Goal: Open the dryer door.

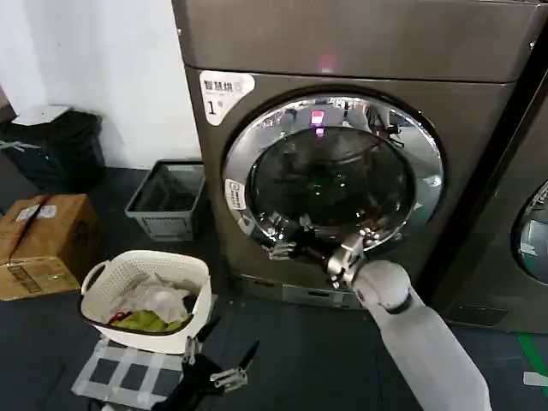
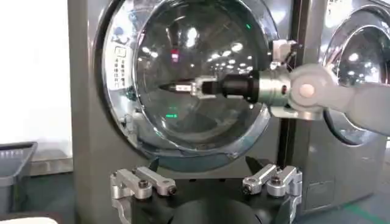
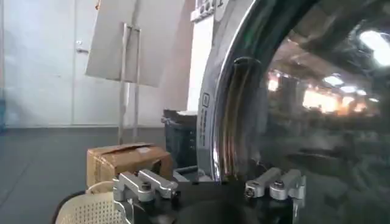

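The dryer is a bronze-grey machine with a white "1" sticker. Its dryer door has a wide chrome rim and dark glass, and looks shut against the front. My right gripper is at the door's lower left rim, open. In the right wrist view the chrome rim runs down between the fingers of that gripper. The left wrist view shows the door with the right gripper reaching across the glass. My left gripper hangs low above the floor, open and empty.
A white laundry basket of clothes stands on the floor at lower left, on a taped mat. Behind it are a cardboard box, a grey crate and a black bin. A neighbouring dark machine stands on the right.
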Controlling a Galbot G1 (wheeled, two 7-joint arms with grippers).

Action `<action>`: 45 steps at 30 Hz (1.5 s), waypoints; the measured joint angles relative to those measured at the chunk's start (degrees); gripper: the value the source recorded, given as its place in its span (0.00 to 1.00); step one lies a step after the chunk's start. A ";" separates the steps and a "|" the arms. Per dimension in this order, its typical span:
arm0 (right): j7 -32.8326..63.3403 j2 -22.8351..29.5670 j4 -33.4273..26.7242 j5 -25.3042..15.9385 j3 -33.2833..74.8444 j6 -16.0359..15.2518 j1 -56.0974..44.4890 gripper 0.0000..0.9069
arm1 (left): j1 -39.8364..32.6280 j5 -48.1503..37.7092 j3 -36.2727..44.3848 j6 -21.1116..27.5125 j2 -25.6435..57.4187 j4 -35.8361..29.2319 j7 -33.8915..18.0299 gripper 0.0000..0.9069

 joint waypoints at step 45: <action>-8.99 3.92 -7.36 -0.65 -3.59 -0.93 4.56 1.00 | -0.50 0.23 0.20 -0.13 -0.35 0.65 -0.29 1.00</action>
